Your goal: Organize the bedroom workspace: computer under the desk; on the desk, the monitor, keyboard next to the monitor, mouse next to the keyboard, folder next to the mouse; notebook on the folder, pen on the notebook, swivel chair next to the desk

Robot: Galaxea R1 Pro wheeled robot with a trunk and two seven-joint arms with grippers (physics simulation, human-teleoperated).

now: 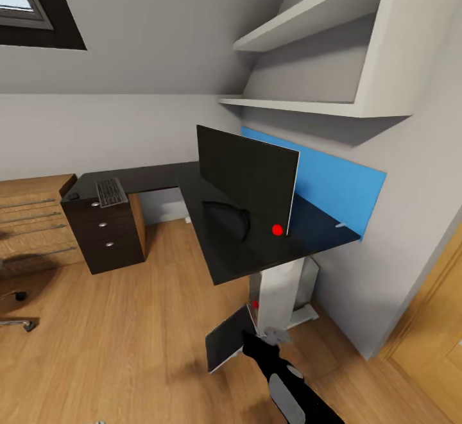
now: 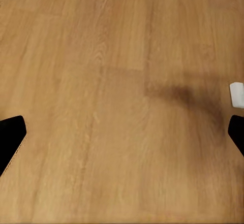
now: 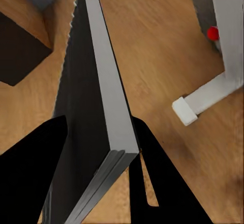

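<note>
Right wrist view: the right fingers (image 3: 168, 183) pinch a flat dark notebook (image 3: 96, 107) at one corner, one finger on each face, its pale edge turned up over the wooden floor (image 3: 152, 41). In the head view it hangs just beside the desk's white leg (image 1: 279, 292), below the desk (image 1: 224, 244) edge. The monitor (image 1: 247, 180) stands near the desk's right end and the keyboard (image 1: 110, 192) lies at its far left end. The left fingers (image 2: 10, 135) are spread wide over bare floor.

Glossy black desk (image 1: 256, 251), smooth wood-plank floor (image 1: 128, 334)

The swivel chair (image 1: 16, 312) is cut off; the pen (image 1: 341, 224) perhaps too small.
</note>
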